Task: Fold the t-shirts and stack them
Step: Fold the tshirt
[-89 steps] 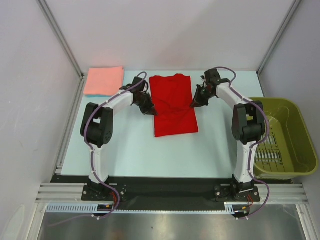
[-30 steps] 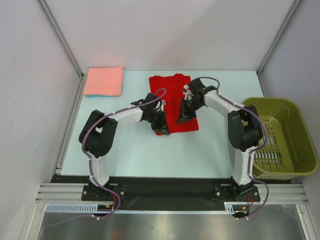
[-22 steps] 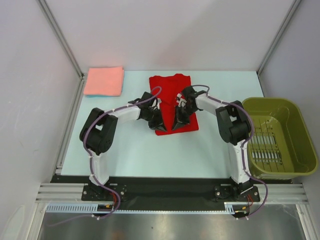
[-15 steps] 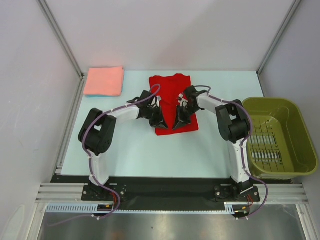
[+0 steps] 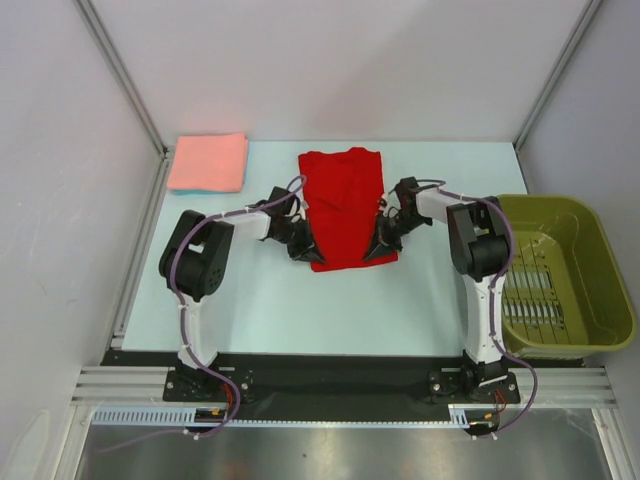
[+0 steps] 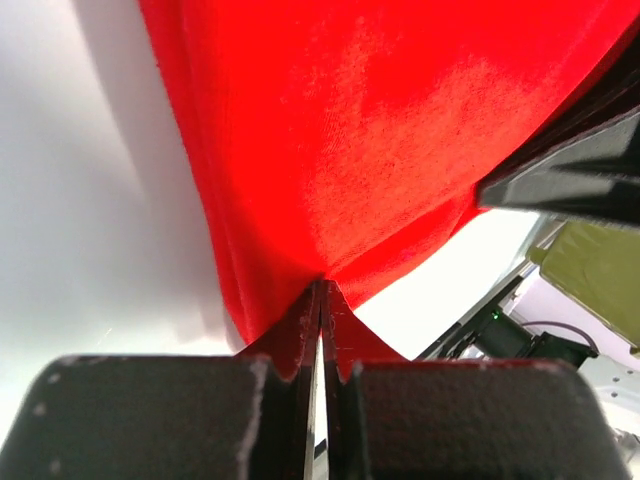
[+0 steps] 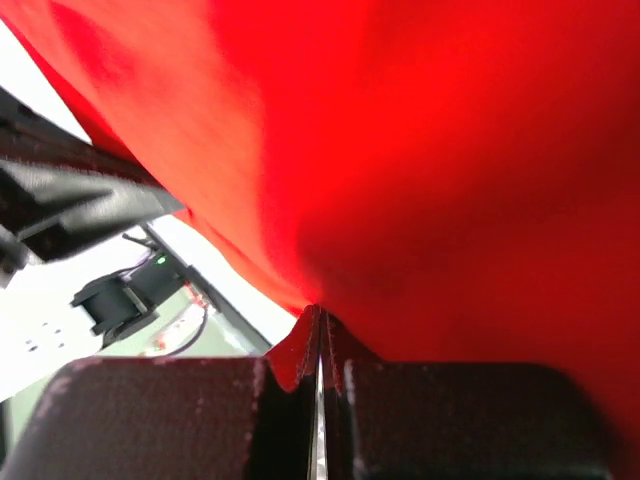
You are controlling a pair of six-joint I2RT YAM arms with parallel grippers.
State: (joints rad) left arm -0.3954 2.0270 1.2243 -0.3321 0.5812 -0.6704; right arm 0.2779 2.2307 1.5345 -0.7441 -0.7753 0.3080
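The red t-shirt (image 5: 343, 205) lies lengthwise in the middle of the table, collar end at the back. My left gripper (image 5: 305, 249) is shut on its near-left edge, and the cloth is pinched at the tips in the left wrist view (image 6: 322, 287). My right gripper (image 5: 381, 246) is shut on its near-right edge, and red cloth (image 7: 420, 150) fills the right wrist view above the closed tips (image 7: 319, 312). The salmon-pink t-shirt (image 5: 208, 161) lies folded at the back left, with a thin light-blue edge along its near side.
An olive-green plastic basket (image 5: 590, 245) stands at the right edge of the table. The pale table surface (image 5: 330, 310) shows in front of the red shirt. Metal frame posts rise at the back corners.
Both grippers moved from the shirt's sides down to its near part, met over the cloth, then spread outward to the near corners. The near end of the shirt is about as wide as before.
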